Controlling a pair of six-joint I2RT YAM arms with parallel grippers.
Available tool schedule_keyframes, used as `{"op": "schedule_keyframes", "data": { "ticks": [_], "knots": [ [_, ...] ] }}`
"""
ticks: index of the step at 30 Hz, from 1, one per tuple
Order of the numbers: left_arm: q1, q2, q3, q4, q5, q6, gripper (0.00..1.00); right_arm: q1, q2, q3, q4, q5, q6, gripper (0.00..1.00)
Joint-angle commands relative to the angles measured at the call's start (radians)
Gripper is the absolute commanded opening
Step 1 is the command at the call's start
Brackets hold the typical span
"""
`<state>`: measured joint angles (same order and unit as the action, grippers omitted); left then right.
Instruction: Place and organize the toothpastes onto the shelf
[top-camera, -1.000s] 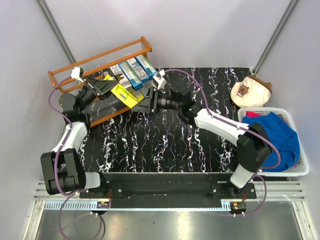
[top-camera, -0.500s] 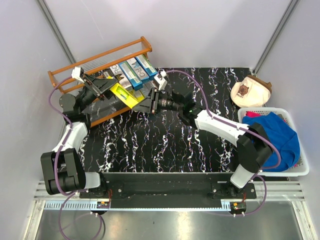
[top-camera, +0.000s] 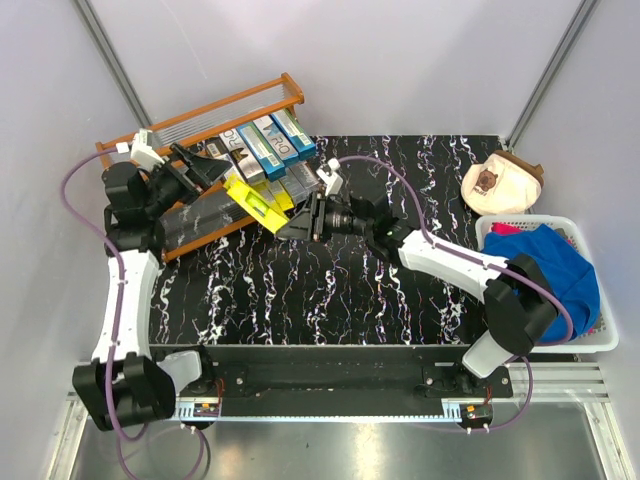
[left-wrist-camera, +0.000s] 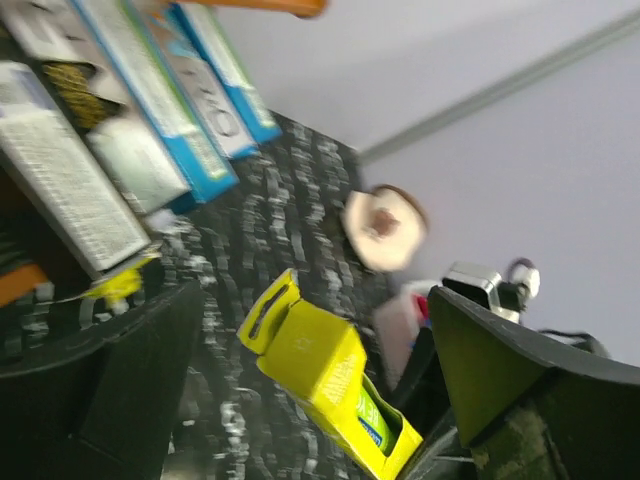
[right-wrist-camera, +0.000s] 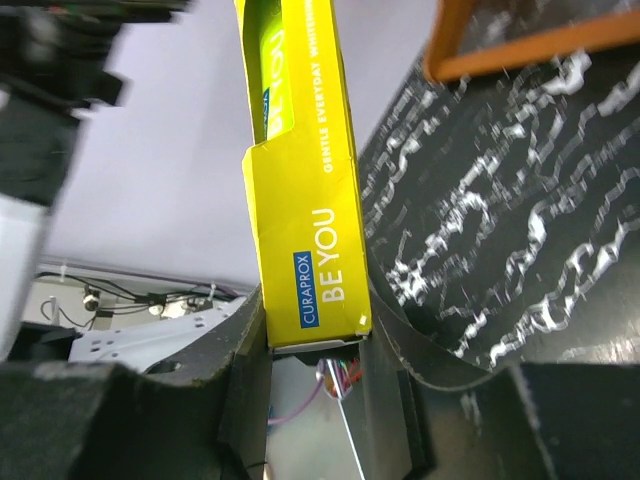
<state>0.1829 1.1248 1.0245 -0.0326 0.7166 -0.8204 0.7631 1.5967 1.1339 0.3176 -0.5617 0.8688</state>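
Count: at least two yellow cartons (top-camera: 256, 194) and three blue-teal cartons (top-camera: 268, 142), the latter side by side on the shelf (top-camera: 230, 104). My right end effector (top-camera: 296, 218) pinches a yellow carton, printed CURAPROX BE YOU, end flap open, tilted at the shelf's front edge. My left end effector (top-camera: 207, 170) stands spread just beside it.

A yellow carton (top-camera: 256, 196) sits tilted in the right gripper (top-camera: 285, 220); just beyond, blue-teal cartons (top-camera: 268, 140) lie on the orange shelf (top-camera: 225, 103).

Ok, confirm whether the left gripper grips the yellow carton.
No, the left gripper stands open, clear of the yellow carton the right gripper holds.
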Motion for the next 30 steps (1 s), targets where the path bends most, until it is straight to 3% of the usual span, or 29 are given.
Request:
{"op": "schedule_keyframes", "data": {
  "ticks": [1,11,23,30],
  "knots": [
    [0.004,-0.048,0.054,-0.303,-0.259,0.265,0.99,0.002,-0.035,-0.045,-0.012,-0.02,-0.011,0.26],
    [-0.007,-0.143,0.08,-0.415,-0.56,0.366,0.99,0.005,0.078,-0.111,0.021,-0.05,0.012,0.24],
    [-0.008,-0.112,0.063,-0.423,-0.514,0.409,0.99,0.007,0.35,0.079,0.167,-0.07,0.088,0.24],
    [-0.007,-0.111,0.049,-0.421,-0.513,0.423,0.99,0.007,0.545,0.161,0.374,0.008,0.278,0.23]
  ]
}}
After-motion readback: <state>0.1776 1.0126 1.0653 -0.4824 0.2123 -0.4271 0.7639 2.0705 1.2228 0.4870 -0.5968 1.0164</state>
